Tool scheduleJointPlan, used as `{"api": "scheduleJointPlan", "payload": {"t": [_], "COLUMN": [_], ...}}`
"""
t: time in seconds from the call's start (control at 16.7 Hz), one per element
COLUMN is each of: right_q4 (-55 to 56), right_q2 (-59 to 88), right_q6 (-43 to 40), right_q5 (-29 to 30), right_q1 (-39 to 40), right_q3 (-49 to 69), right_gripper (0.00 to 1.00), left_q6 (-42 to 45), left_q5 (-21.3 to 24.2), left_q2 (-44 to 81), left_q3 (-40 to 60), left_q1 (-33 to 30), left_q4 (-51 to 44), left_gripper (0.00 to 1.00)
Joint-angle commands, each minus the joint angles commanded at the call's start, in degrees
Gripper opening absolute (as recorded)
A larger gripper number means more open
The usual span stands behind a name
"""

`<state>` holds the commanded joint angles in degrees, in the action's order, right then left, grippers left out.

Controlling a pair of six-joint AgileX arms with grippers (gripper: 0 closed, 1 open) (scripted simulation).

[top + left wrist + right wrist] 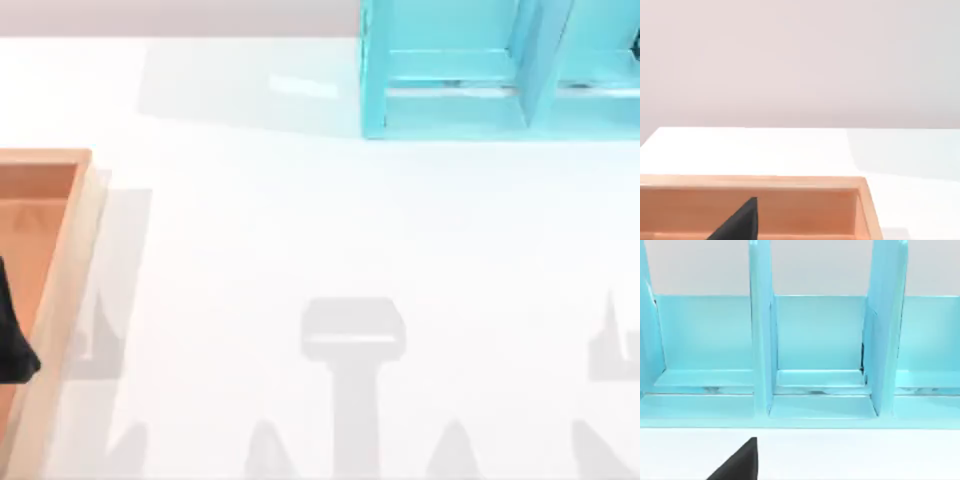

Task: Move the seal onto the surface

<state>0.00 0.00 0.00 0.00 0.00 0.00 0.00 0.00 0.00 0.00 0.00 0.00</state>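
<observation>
The seal is out of view. The surface [330, 220] is the broad white tabletop, also seen in the left wrist view [790, 150] and the right wrist view [850, 455]. A black part of my left gripper [12, 335] hangs over the orange-brown wooden tray [62, 290] at the table's left edge. The left wrist view has the same black part [742, 220] over the tray's far wall [765, 182]. My right gripper [740, 464] shows as a black tip above the white top, facing the light-blue shelf unit [820, 340].
The light-blue shelf unit [500, 70] stands at the back right with open compartments. The tray takes up the left edge. Grey shadows of the arms fall on the tabletop near the front.
</observation>
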Motion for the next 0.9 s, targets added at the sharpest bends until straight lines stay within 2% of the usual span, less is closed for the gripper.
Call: {"api": "scheduleJointPlan", "payload": {"t": [0.24, 0.42, 0.9], "right_q4": [0.00, 0.00, 0.00], "right_q2": [0.00, 0.00, 0.00], "right_q6": [0.00, 0.00, 0.00], "right_q5": [0.00, 0.00, 0.00], "right_q1": [0.00, 0.00, 0.00], "right_q3": [0.00, 0.00, 0.00], "right_gripper": [1.00, 1.00, 1.00], "left_q6": [0.61, 2.64, 10.12], "left_q5": [0.06, 0.16, -0.48], "left_q2": [1.82, 8.96, 46.94], "left_q3": [1.65, 8.18, 40.24], "left_q1": [0.37, 1.90, 10.23], "left_q4": [-1.51, -7.59, -38.16], "left_gripper": [1.00, 1.00, 1.00]}}
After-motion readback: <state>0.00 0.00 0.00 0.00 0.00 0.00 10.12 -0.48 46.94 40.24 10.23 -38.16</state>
